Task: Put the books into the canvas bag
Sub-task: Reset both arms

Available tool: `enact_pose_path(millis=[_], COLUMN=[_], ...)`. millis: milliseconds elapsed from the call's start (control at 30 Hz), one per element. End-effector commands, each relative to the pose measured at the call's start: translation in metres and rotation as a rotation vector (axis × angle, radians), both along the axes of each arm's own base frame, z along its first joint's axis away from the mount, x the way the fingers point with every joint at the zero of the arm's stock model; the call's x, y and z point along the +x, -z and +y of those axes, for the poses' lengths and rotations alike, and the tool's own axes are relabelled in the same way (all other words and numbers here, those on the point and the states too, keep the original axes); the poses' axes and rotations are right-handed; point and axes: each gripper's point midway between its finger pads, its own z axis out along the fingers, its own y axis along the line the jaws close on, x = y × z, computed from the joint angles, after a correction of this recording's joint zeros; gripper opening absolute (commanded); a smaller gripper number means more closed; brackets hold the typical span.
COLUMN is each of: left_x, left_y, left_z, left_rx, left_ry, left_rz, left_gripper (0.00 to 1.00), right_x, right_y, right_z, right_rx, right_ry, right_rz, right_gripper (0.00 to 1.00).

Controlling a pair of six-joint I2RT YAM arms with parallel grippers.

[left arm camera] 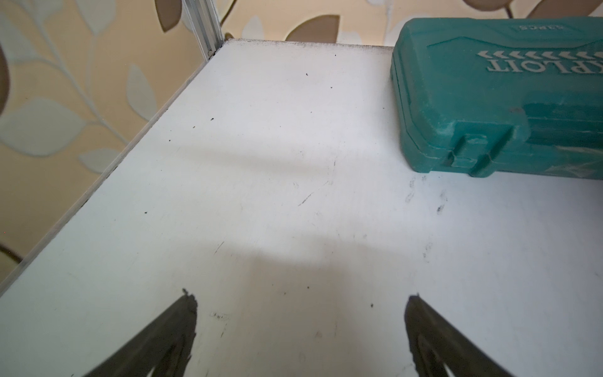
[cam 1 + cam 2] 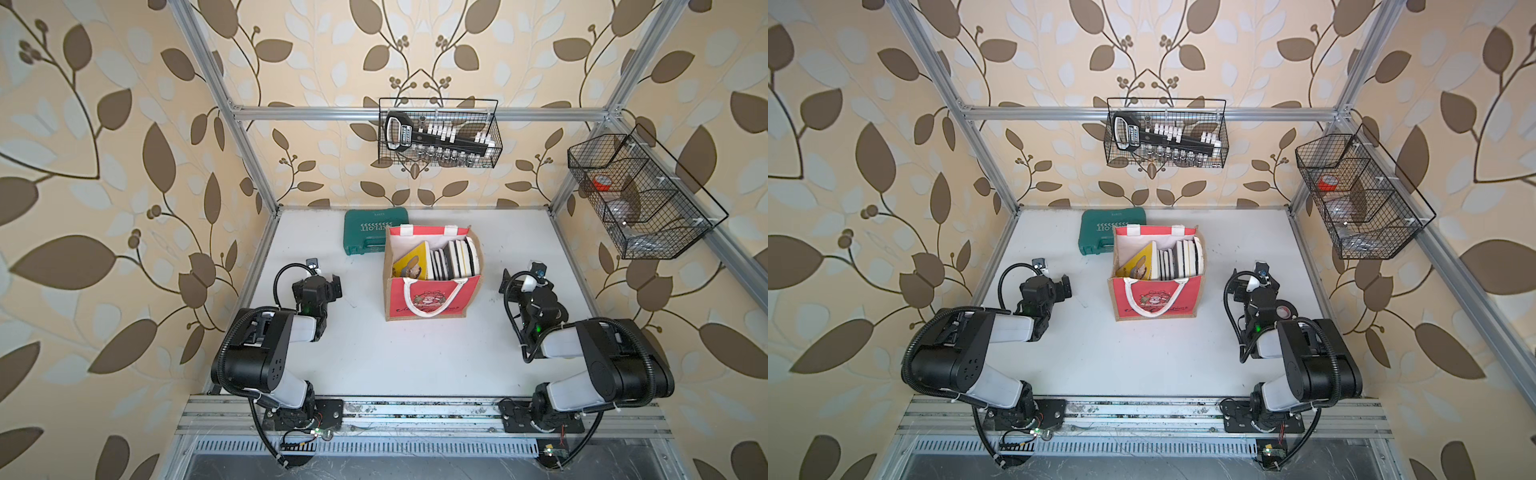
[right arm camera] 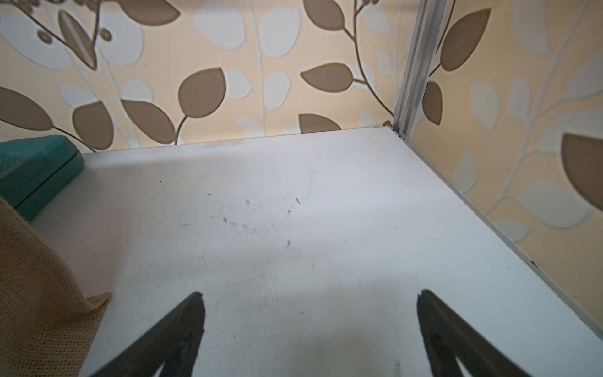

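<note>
White table [image 2: 415, 353] bears canvas bag [image 2: 428, 300] holding books [image 2: 455, 257].

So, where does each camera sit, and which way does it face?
Top views: high in front, looking down on the canvas bag of books; left arm and right arm show.
Left wrist: low, facing the green tool case; open left gripper shows.
Right wrist: facing the far corner; open right gripper shows.
Shared: both wrist views catch that case.
</note>
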Motion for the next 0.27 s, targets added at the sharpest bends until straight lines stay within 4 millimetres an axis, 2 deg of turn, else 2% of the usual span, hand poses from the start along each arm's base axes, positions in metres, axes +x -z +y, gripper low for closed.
enact_pose_path(millis=[0,233], left_x=[0.003,0.0024], left_y=[-0.0099,-0.0116], left_z=[-0.001,-0.0005], left_rx=[-0.009,-0.012], left_ry=[-0.001,-0.002], left_rz=[-0.031,-0.036], left_gripper=[0.99,0.99], right_x=[0.0006,0.0005], right_y=[-0.0042,-0.0035], right_z=[0.0014,0.0014], right_rx=[0.007,0.007], right_ry=[-0.003,-0.003], right_rz=[-0.021,-0.018], right_gripper=[0.99,0.99])
